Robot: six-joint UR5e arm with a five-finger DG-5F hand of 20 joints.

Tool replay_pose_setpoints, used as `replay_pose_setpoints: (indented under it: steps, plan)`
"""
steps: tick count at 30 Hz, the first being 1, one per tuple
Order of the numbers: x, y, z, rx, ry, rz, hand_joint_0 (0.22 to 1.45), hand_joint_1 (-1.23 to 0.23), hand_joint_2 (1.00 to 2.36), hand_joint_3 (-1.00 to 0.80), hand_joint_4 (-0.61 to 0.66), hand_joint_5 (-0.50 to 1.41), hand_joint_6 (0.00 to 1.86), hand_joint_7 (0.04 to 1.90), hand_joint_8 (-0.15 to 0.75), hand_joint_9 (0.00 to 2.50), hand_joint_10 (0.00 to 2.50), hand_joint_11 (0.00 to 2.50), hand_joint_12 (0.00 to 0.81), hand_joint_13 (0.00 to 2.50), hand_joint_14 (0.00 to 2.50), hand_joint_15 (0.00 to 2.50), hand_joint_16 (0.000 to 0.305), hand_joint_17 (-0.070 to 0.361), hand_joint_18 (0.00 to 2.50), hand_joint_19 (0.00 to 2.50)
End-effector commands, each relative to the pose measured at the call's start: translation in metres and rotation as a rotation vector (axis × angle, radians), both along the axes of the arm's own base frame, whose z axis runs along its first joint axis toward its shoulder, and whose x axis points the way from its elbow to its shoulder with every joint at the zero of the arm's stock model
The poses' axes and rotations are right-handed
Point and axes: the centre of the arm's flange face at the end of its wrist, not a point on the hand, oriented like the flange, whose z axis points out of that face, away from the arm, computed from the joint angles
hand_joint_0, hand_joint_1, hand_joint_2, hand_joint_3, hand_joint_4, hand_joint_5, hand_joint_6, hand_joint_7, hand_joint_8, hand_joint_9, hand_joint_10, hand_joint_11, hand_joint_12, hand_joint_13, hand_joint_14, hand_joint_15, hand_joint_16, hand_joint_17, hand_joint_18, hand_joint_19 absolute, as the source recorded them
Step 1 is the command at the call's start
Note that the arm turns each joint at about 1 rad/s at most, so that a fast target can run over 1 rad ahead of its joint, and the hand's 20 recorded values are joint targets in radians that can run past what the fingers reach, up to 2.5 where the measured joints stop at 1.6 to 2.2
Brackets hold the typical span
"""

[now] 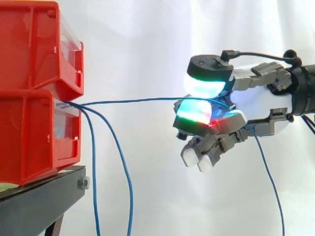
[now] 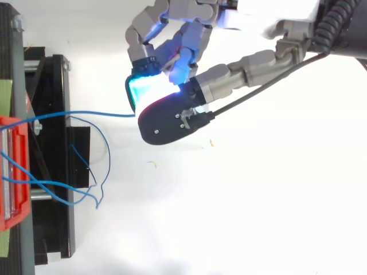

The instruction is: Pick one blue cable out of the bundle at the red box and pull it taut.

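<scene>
One blue cable (image 1: pixel 138 100) runs nearly straight from the front of the lower red bin (image 1: pixel 34 137) to my hand (image 1: pixel 256 105), which is pinched shut on it between glowing pads. Its free end (image 1: pixel 268 172) hangs down behind the hand. From above, the same cable (image 2: pixel 97 113) stretches from the bin (image 2: pixel 11 172) to the hand (image 2: pixel 172 117). Two other blue cables (image 1: pixel 123 172) droop from the bin toward the floor, and they loop loosely (image 2: pixel 86 189) in the top view.
A second red bin (image 1: pixel 39 44) is stacked on the lower one. Both rest on a black stand (image 1: pixel 44 196) at the left. A white curtain (image 1: pixel 147 44) hangs behind, and a white floor (image 2: pixel 241 217) lies below.
</scene>
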Motion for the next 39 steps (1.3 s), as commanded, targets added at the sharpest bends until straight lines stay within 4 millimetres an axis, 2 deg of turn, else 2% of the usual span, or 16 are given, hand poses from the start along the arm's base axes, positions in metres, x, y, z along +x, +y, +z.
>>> replay_pose_setpoints:
  steps: [1,10,13,18,22,25,27,30,34,39]
  plan:
    - [-0.0001,0.0002,0.0004,0.0,-0.001,0.0,0.59,-0.54,1.01,-0.26,0.18,-0.1,0.86,1.14,0.37,1.33,0.01,1.34,0.41,0.76,0.01,0.43,0.057,0.128,0.68,0.44]
    - [0.0002,0.0002,-0.0007,0.0,0.001,0.0,0.6,-0.51,1.01,-0.27,0.2,-0.09,0.83,1.1,0.357,1.33,0.01,1.33,0.408,0.76,0.02,0.44,0.057,0.128,0.67,0.45]
    - [-0.0001,0.0002,0.0004,0.0,-0.001,0.0,0.57,-0.49,1.01,-0.35,0.17,-0.1,0.82,1.12,0.335,1.31,0.02,1.33,0.394,0.74,0.02,0.45,0.054,0.121,0.64,0.47]
    - [0.0006,0.0024,-0.0007,0.0,0.001,0.003,0.5,-0.51,1.0,-0.5,0.18,-0.1,0.82,1.1,0.371,1.32,0.02,1.31,0.416,0.76,0.02,0.44,0.058,0.131,0.67,0.45]
    - [0.0003,0.0016,0.0005,-0.001,-0.001,-0.004,0.48,-0.57,1.0,-0.5,0.19,-0.1,0.82,1.12,0.379,1.32,0.02,1.32,0.425,0.77,0.01,0.43,0.06,0.134,0.68,0.43]
    - [0.0005,0.0015,-0.0007,-0.001,0.001,-0.006,0.48,-0.69,1.0,-0.5,0.19,-0.11,0.84,1.12,0.379,1.32,0.01,1.33,0.421,0.77,0.01,0.43,0.06,0.134,0.7,0.42]
    - [0.0005,0.0015,-0.0007,-0.001,0.001,-0.006,0.52,-0.77,1.0,-0.5,0.2,-0.12,0.85,1.15,0.368,1.31,0.01,1.35,0.408,0.77,0.02,0.43,0.057,0.128,0.69,0.43]
    - [0.0005,0.0016,-0.0007,-0.001,0.001,-0.004,0.57,-0.82,1.0,-0.45,0.2,-0.12,0.87,1.17,0.363,1.28,0.02,1.35,0.393,0.76,0.02,0.43,0.054,0.121,0.67,0.42]
    - [0.0003,0.0015,0.0005,-0.001,-0.001,-0.006,0.61,-0.82,1.01,-0.36,0.19,-0.12,0.88,1.17,0.358,1.28,0.02,1.35,0.388,0.76,0.02,0.43,0.053,0.118,0.67,0.43]
    - [0.0005,0.0026,0.0005,-0.001,-0.001,-0.004,0.6,-0.73,1.01,-0.33,0.19,-0.12,0.88,1.17,0.358,1.3,0.02,1.36,0.387,0.76,0.02,0.44,0.053,0.118,0.68,0.44]
